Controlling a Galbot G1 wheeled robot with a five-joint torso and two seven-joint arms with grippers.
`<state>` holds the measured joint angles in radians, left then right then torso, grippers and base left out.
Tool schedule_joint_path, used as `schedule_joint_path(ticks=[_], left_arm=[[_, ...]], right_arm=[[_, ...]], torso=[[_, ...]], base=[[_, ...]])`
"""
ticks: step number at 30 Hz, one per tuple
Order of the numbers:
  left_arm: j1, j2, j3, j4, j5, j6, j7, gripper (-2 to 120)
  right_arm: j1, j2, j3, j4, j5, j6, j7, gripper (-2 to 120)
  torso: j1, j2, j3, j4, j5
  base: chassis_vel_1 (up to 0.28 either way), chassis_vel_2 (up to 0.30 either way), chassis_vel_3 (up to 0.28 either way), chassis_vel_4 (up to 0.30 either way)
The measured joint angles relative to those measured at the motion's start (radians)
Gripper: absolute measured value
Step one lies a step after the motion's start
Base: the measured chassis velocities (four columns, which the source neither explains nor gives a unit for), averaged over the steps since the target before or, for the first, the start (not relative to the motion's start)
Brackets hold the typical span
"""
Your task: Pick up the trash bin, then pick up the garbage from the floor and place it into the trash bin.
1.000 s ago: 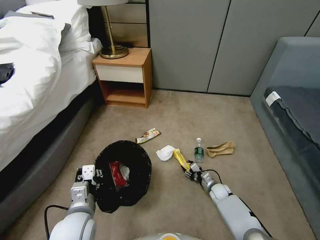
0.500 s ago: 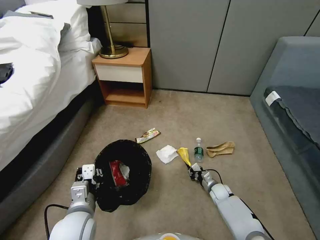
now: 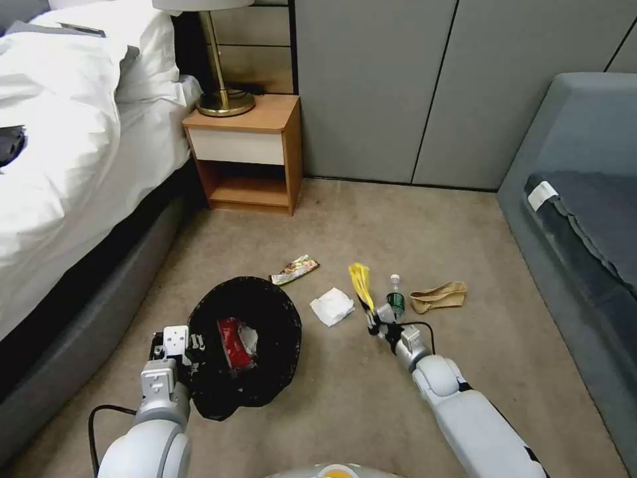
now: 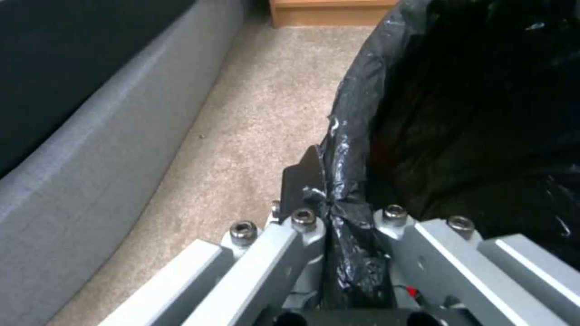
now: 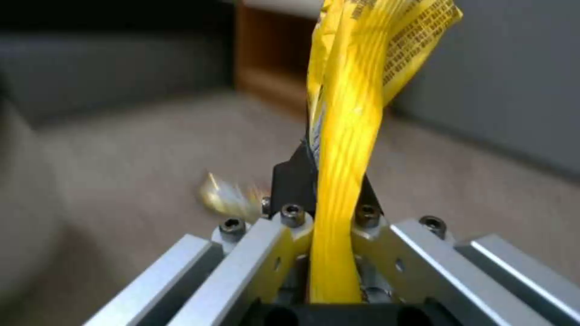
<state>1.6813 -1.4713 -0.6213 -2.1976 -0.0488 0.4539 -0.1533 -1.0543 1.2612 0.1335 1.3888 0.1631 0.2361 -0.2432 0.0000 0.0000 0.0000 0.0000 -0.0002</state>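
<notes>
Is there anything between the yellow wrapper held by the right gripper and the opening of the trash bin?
Nothing visible blocks it. The right gripper holds the yellow wrapper off the floor. The trash bin, held at its rim by the left gripper, stands open to the wrapper's left. The white paper wad lies low on the carpet between them.

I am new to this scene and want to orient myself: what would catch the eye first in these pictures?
The yellow wrapper stands up from the right gripper, clamped above the carpet beside the bottle. The black-lined bin sits at front left with a red packet inside, its rim pinched by the left gripper.
</notes>
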Motion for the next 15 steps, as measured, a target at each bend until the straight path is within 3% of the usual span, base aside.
schedule_joint_path(ticks=[1,4,8,10,15], left_arm=[[0.0,0.0,0.0,0.0,0.0,0.0,0.0,1],[0.003,0.001,0.017,0.001,0.005,0.0,0.0,1],[0.007,0.0,0.032,-0.002,0.012,0.0,0.0,1],[0.008,-0.001,0.034,-0.003,0.013,0.0,0.0,1],[0.014,-0.004,0.047,-0.009,0.02,0.0,0.001,1]], right_arm=[[0.0,0.0,0.0,0.0,0.0,0.0,0.0,0],[-0.026,-0.034,-0.051,0.245,0.035,0.008,-0.032,0],[-0.017,-0.059,-0.144,0.39,0.086,0.032,-0.097,0],[-0.012,-0.065,-0.167,0.415,0.095,0.033,-0.117,0],[0.033,-0.101,-0.342,0.46,0.116,0.016,-0.148,0]], torso=[[0.0,0.0,0.0,0.0,0.0],[0.0,0.0,0.0,-0.0001,0.0],[0.0,0.0,0.0,0.0001,0.0],[0.0,0.0,0.0,0.0001,0.0],[0.0,0.0,0.0,0.0,-0.0001]], base=[[0.0,0.0,0.0,0.0],[0.0,0.0,0.0,0.0],[0.0,0.0,0.0,0.0],[0.0,0.0,0.0,0.0],[0.0,0.0,0.0,0.0]])
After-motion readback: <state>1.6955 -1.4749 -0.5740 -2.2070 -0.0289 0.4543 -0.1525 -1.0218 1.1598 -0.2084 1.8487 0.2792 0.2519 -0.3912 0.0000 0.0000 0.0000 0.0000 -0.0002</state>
